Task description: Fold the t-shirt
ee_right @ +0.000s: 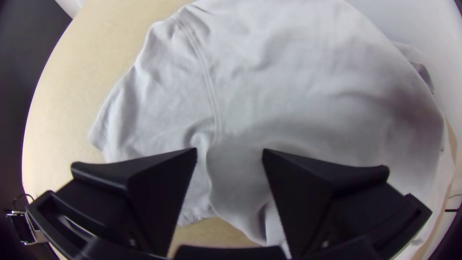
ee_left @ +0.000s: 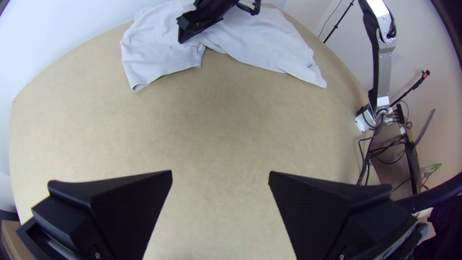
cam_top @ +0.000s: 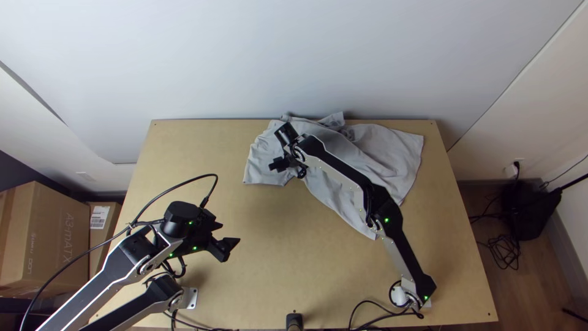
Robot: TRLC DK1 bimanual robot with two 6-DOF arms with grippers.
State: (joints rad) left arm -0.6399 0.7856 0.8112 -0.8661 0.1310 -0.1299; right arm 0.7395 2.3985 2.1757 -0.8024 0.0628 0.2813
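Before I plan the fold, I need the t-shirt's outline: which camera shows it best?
The top view: the t-shirt is nearly whole there, though the right arm crosses it. Left wrist view: near edges, far side cut off. Right wrist view: a seam close up.

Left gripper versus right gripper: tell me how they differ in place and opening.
The left gripper is over bare table; the right gripper is over the t-shirt.
The left gripper's fingers are spread wider than the right gripper's.
Both are open, black and empty.
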